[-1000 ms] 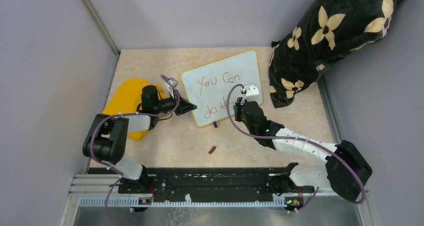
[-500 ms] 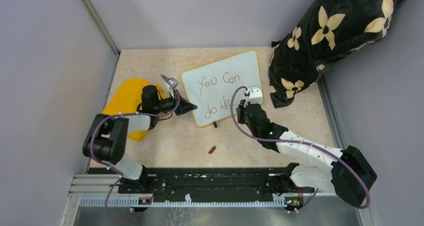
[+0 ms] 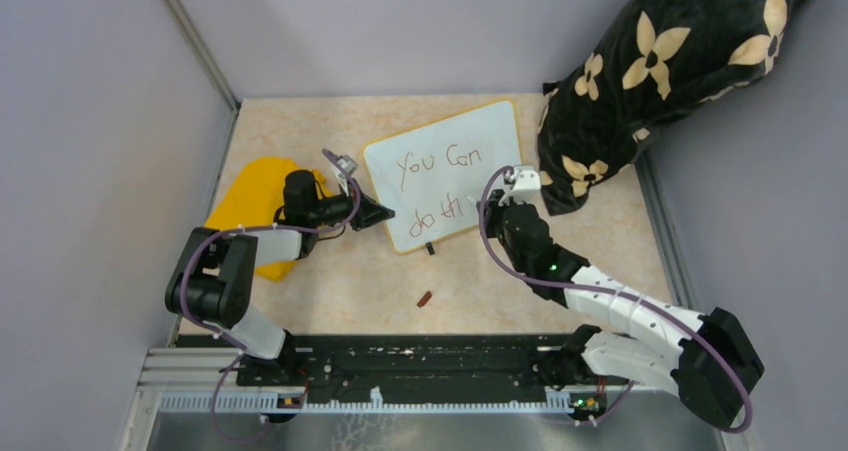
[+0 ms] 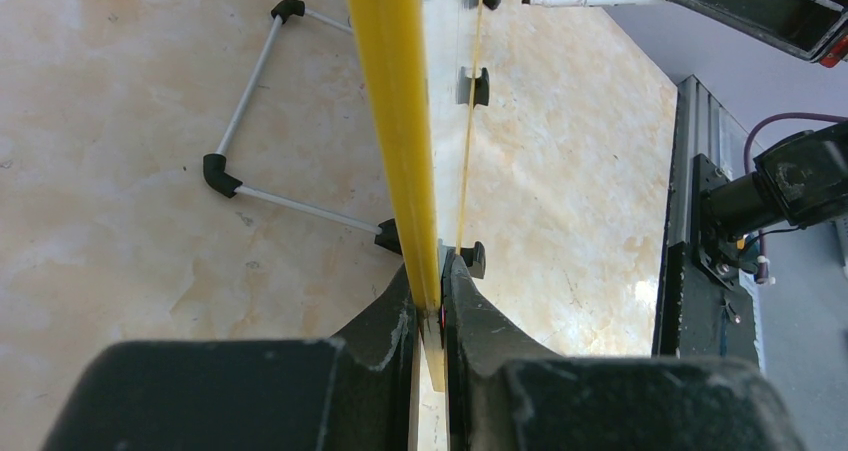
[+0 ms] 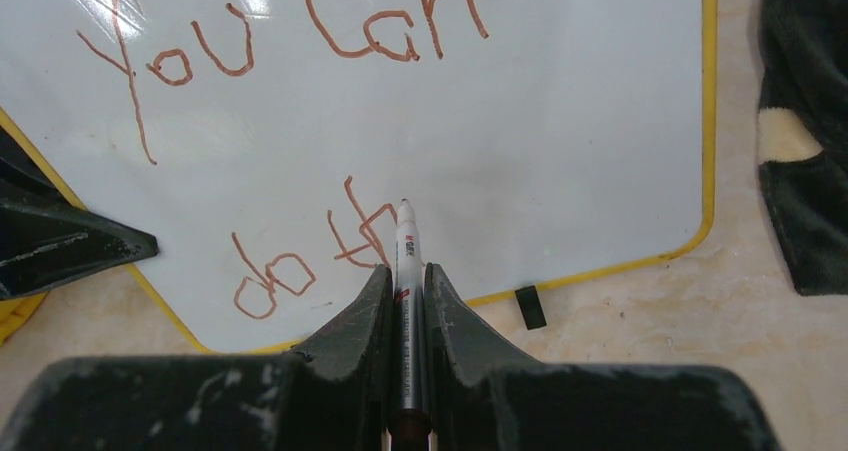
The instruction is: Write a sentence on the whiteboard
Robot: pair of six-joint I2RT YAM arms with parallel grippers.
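left gripper, right gripper black; arms black-white, purple cables

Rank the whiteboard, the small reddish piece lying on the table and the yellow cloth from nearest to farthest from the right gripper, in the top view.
1. whiteboard: directly at the right gripper, by the board's near right edge.
2. small reddish piece: on the table, toward the arm bases.
3. yellow cloth: far left.

Beige marbled tabletop. Plain lilac-grey walls enclose it left, back, right. Black flower-print pillow at its far right corner. Even, diffuse light.
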